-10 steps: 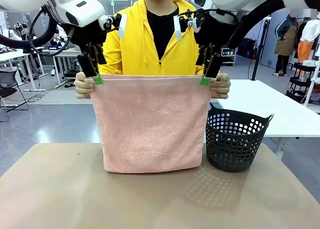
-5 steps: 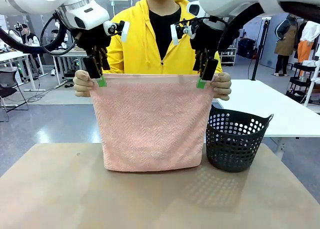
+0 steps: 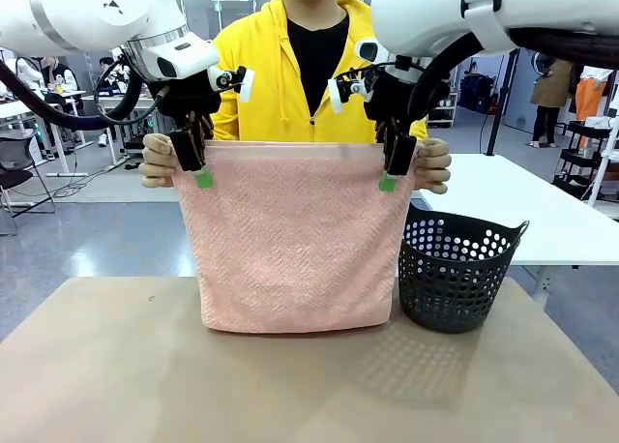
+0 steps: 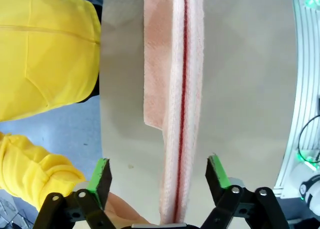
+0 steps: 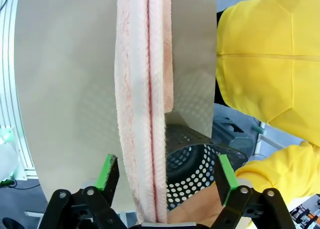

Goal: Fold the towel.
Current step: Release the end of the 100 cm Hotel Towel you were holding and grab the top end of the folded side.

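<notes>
Towel (image 3: 290,240) top edge within left claw (image 3: 200,172) and right claw (image 3: 390,172)

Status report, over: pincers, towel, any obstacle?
Left pincer and right pincer open, astride the towel at its top edge. It hangs from the person's hands. Basket beside it, not blocking.

Tan table (image 3: 290,385), black basket (image 3: 455,279) on it

Towel (image 3: 290,240): salmon-pink terry cloth, nubbly, matt, herringbone texture. Basket (image 3: 455,279): black perforated plastic, dull sheen. Table (image 3: 290,395): tan top, smooth, matt. Hoodie (image 3: 269,100): yellow cloth, smooth, matt.
</notes>
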Robot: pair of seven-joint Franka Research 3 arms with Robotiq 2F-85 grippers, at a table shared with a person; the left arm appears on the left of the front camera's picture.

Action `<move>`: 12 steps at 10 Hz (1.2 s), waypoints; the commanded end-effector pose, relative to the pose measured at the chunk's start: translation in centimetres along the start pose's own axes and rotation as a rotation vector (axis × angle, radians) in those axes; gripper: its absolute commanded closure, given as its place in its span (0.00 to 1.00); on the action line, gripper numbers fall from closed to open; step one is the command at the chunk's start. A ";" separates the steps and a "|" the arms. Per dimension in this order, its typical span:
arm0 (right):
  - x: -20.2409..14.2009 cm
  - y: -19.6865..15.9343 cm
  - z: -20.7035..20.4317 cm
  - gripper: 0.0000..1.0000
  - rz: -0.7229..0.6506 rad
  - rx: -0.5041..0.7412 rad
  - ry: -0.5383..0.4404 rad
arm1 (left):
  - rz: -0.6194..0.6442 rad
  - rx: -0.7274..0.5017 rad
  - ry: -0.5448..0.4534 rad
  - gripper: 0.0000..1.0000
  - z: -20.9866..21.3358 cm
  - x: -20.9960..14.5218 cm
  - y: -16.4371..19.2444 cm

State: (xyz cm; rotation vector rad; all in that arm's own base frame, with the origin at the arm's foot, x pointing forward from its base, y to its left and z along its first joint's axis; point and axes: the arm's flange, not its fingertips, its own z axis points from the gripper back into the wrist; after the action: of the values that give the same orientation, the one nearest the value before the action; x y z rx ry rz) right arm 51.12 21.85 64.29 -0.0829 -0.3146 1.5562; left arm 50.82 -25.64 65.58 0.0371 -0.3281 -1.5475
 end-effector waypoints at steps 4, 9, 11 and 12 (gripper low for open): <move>0.2 -0.1 0.9 1.00 0.004 0.005 0.001 | -0.017 -0.025 -0.008 0.80 0.7 -0.1 -0.1; 0.3 -0.2 0.9 1.00 0.009 0.002 0.013 | -0.013 -0.029 -0.008 1.00 0.8 -0.7 -0.3; 0.1 -0.2 0.1 1.00 -0.025 0.002 -0.013 | 0.004 -0.028 -0.021 1.00 0.3 -1.2 -0.6; -0.9 -0.2 -1.3 1.00 -0.083 0.003 -0.001 | 0.004 -0.009 0.005 1.00 0.2 -0.2 -0.1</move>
State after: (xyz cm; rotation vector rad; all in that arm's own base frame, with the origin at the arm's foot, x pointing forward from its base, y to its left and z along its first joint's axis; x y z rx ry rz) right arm 51.24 21.94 64.25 -0.0758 -0.3117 1.5410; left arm 50.69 -25.44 65.61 0.0272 -0.3173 -1.5439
